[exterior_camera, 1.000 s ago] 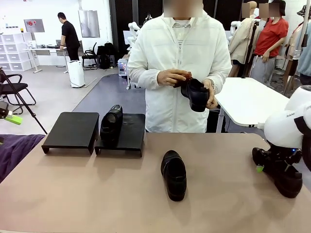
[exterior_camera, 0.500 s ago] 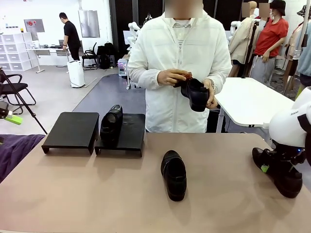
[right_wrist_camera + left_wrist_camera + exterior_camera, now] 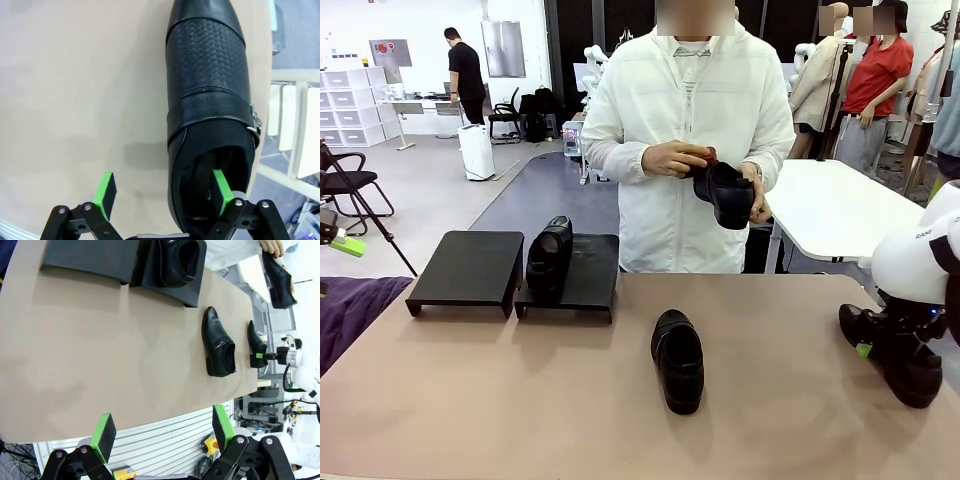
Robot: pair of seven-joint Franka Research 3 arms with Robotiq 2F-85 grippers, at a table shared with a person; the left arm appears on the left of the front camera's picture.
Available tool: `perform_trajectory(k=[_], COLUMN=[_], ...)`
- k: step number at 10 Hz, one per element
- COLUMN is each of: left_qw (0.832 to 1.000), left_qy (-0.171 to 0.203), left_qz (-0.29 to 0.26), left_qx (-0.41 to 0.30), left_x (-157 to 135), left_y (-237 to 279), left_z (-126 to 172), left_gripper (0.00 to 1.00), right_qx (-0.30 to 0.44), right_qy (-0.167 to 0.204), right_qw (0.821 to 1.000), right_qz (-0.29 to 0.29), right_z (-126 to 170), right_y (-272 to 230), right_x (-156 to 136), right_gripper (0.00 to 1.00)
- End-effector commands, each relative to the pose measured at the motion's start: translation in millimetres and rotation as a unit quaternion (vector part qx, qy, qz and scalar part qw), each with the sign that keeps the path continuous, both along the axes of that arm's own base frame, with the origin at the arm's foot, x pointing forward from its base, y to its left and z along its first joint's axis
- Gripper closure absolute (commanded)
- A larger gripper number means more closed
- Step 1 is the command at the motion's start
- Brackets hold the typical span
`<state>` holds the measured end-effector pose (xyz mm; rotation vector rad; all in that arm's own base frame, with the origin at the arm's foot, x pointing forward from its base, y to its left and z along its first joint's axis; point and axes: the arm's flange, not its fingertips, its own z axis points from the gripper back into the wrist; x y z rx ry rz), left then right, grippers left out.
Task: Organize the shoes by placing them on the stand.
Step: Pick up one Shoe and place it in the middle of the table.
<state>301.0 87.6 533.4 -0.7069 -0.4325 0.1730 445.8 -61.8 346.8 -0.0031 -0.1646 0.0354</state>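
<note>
Barely shifted, the right end effector (image 3: 162,191) stands released astride the side wall of a buckled black shoe (image 3: 207,90) at the right edge of the worktop (image 3: 520,400); next it likely needs to clench and carry the shoe to the stand (image 3: 470,265).

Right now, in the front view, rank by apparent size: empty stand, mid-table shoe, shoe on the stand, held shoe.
1. empty stand
2. mid-table shoe, nearest the camera
3. shoe on the stand and held shoe: alike, the latter partly hidden, so unranked
</note>
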Motion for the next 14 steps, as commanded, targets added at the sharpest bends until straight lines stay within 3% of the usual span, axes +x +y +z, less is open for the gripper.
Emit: perform_trajectory(k=[1, 11, 13, 14], left_qw=[1.000, 1.000, 1.000, 1.000], left_qy=[0.006, 0.006, 0.006, 0.006], left_qz=[0.003, 0.003, 0.003, 0.003], left_qx=[-0.006, -0.006, -0.006, -0.006], left_x=[1, 1, 1, 1], left_y=[0, 0, 0, 0], left_z=[2, 2, 2, 2], left_gripper=[0.00, 0.00, 0.00, 0.00], right_qx=[0.021, 0.019, 0.049, 0.070], right_qy=[0.002, -0.004, -0.012, -0.022], right_qw=[0.999, 1.000, 0.999, 0.997], right_qz=[0.025, 0.017, 0.000, -0.010], right_z=[0, 0, 17, 41], right_y=[-5, -16, -24, -27], right_x=[6, 2, -2, -7], right_gripper=[1.00, 1.00, 1.00, 1.00])
